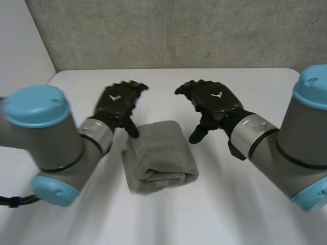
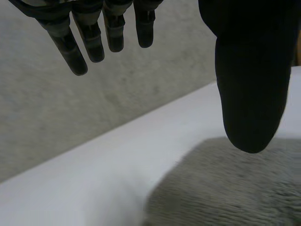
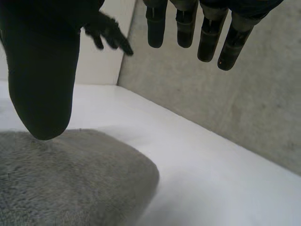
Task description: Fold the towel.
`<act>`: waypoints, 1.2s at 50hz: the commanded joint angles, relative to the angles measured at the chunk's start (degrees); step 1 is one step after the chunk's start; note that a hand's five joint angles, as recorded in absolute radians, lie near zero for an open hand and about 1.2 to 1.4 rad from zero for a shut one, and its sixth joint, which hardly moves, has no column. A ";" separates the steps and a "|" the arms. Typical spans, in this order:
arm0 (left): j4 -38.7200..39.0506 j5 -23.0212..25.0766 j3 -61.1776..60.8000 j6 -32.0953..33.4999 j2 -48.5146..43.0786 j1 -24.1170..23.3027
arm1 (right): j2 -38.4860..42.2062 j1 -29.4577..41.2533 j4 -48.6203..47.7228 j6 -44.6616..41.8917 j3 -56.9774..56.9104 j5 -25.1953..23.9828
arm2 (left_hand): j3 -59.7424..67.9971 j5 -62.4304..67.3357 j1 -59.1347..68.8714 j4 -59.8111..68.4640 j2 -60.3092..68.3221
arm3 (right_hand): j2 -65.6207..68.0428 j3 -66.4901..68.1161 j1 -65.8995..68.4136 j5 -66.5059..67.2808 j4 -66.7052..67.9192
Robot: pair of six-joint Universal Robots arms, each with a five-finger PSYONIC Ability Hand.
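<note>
folded towel (image 1: 160,155) on table (image 1: 245,204), long axis running near-to-far

No words, numbers or brand names can be read anywhere. The only sign is a small white emblem on the black back of each hand. One is on the left hand (image 1: 118,102), at the left of the scene, and one is on the right hand (image 1: 212,102), at the right. Each is a plain pale shape, too small to show any letters.
</note>
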 commanded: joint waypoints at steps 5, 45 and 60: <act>-0.60 0.11 2.61 -1.11 -10.13 -2.34 | 13.17 -1.66 4.88 1.39 -6.89 -5.08 | 2.22 2.29 2.25 2.16 2.14 | -2.96 -1.96 -1.63 -3.42 -3.00; -10.78 -3.32 1.64 5.92 16.48 7.22 | -1.23 -3.58 8.22 -10.83 -19.90 11.34 | 1.72 1.79 1.74 1.65 1.64 | -2.96 -1.96 -1.63 -3.42 -3.00; -20.02 3.62 3.05 -7.44 25.20 13.31 | -9.16 -6.24 11.21 -10.47 -13.30 15.93 | 0.71 0.78 0.73 0.64 0.63 | -2.96 -1.96 -1.63 -3.42 -3.00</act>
